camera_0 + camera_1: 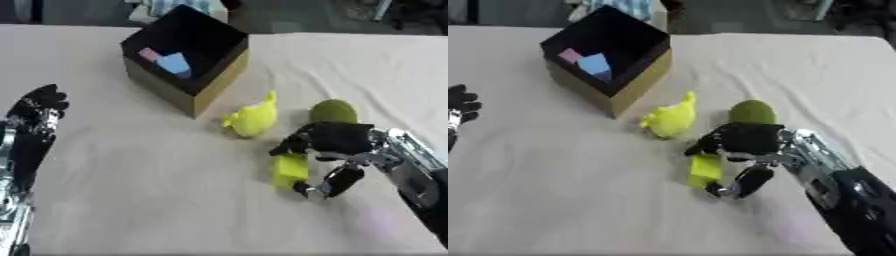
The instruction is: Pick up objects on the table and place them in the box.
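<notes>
- right hand (337,142) has its fingers curled round a yellow block (290,171), a little right of the desk's (157,200) middle
- left hand (37,112) sits open by the left edge
- yellow toy (252,119) and green ball (333,111) lie just beside it
- box (186,57) sits toward the far edge, a blue piece (174,63) and a pink piece (150,54) inside

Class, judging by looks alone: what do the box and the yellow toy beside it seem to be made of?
Box: probably cardboard, with flat tan matte walls, sharp edges and a black inside. Yellow toy: likely soft plastic or rubber, rounded and evenly coloured with a slight sheen, though plush cannot be ruled out.

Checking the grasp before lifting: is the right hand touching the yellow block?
Touching. The left eye view shows the right hand with fingers and thumb curled around the yellow block.
</notes>
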